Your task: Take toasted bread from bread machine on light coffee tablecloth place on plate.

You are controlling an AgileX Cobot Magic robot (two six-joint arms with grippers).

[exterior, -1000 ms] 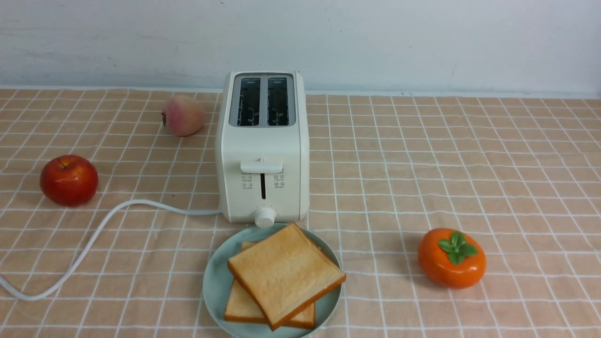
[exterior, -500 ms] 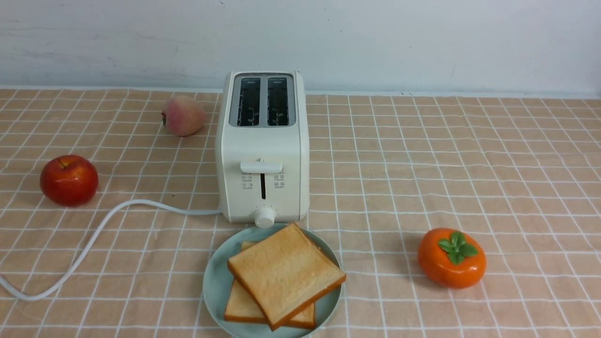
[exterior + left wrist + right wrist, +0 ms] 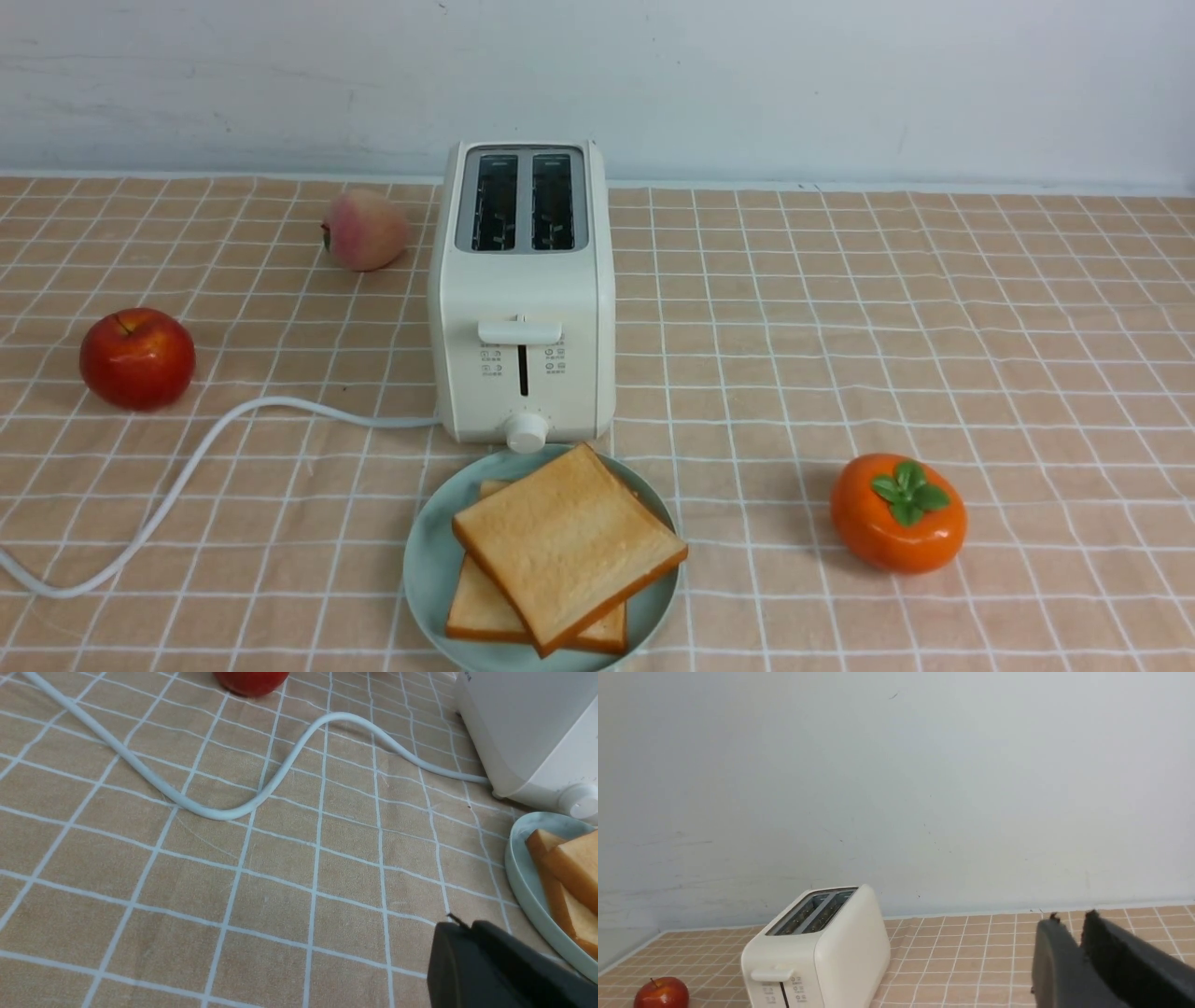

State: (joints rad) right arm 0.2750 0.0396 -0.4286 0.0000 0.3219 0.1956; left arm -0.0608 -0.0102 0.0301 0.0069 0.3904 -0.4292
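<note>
Two slices of toasted bread lie stacked on the pale green plate (image 3: 429, 560), the upper slice (image 3: 568, 541) turned askew over the lower one (image 3: 476, 611). The plate sits just in front of the cream bread machine (image 3: 523, 299), whose two slots show no bread, on the peach checked tablecloth (image 3: 840, 327). Neither arm shows in the front view. My left gripper (image 3: 460, 926) hangs shut and empty over the cloth beside the plate's rim (image 3: 521, 877). My right gripper (image 3: 1071, 917) is raised, well to the side of the bread machine (image 3: 831, 952), its tips slightly apart with nothing between them.
A red apple (image 3: 137, 358) and a peach (image 3: 364, 230) sit left of the bread machine. An orange persimmon (image 3: 898, 513) lies to the right of the plate. The white cord (image 3: 187, 476) snakes across the cloth to the left edge. A pale wall bounds the back.
</note>
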